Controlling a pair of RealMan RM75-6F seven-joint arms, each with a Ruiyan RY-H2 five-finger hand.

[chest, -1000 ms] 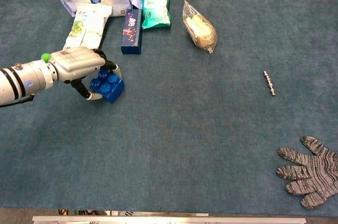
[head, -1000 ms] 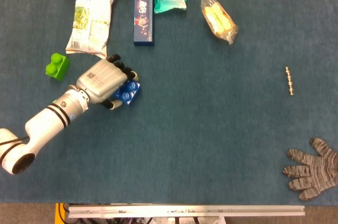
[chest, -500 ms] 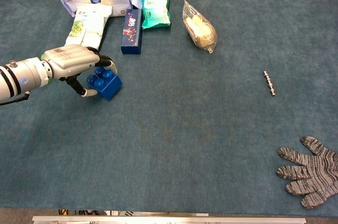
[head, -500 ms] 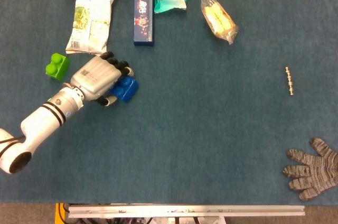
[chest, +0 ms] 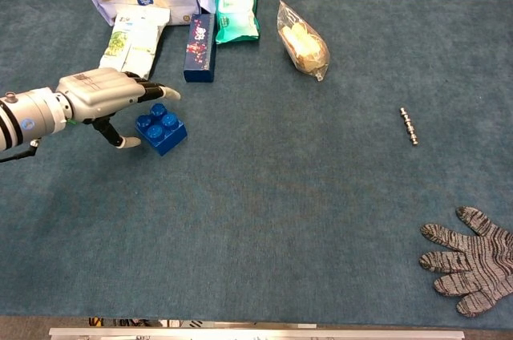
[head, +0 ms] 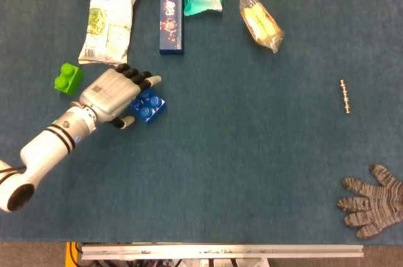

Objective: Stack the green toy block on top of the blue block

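One arm shows, the left arm point(head: 44, 146), reaching in from the left edge over the dark teal table point(head: 239, 166). Its left hand point(head: 112, 94) hovers with fingers spread, holding nothing; the fingertips point(chest: 164, 93) extend above the blue block point(chest: 161, 130), and the thumb curls down just beside the block's near left side. From either view I cannot tell whether any finger touches the block. The blue block sits studs-up on the table. The green block point(head: 67, 79) lies to the left of the hand, near the bottom of a pale snack pouch point(head: 109, 20). A grey knitted glove point(chest: 470, 260) rests at the near right corner. The right hand is out of sight in both views.
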